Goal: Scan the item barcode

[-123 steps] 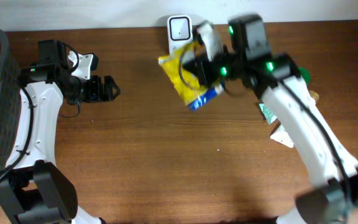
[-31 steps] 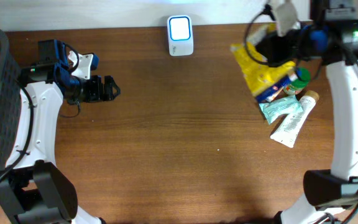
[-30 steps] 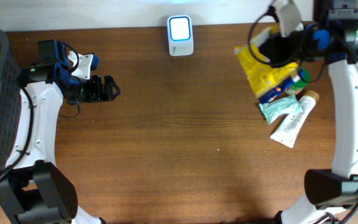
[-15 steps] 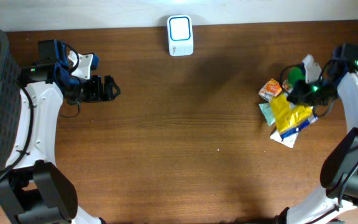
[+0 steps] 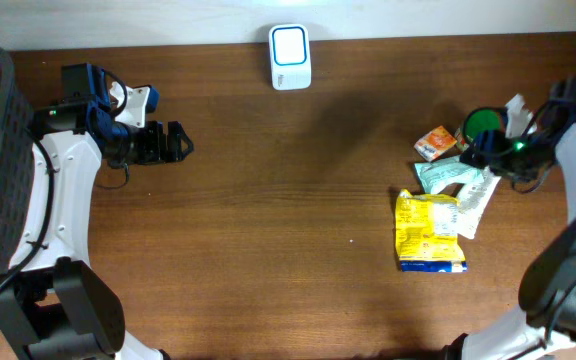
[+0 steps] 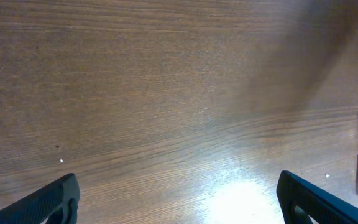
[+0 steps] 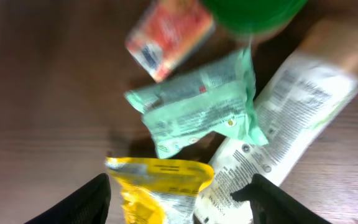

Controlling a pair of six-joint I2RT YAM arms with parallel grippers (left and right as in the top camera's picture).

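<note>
Both empty: right fingers [image 7: 87, 200] part-open over the pile [image 5: 460, 165], left fingers [image 6: 50, 199] wide. The yellow bag [image 5: 430, 232] lies flat on the desk [image 5: 268, 250]. Next, pinch the green packet [image 7: 197, 107] alone, barcode toward the scanner [image 5: 290, 55].

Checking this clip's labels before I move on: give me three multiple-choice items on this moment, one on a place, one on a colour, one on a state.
1. Where is the yellow packet?
A. Flat on the table, beside the white tube
B. Held up in the air
C. On top of the round lid

2. What colour is the round lid next to the orange packet?
A. Red
B. Green
C. Blue

3. How does the left pincer stand?
A. Shut on the yellow packet
B. Shut on nothing
C. Open and empty

Answers:
1 A: the overhead view shows it lying on the wood.
2 B: it is green in the overhead and right wrist views.
3 C: its wrist view shows the jaws wide apart over bare wood.
</note>
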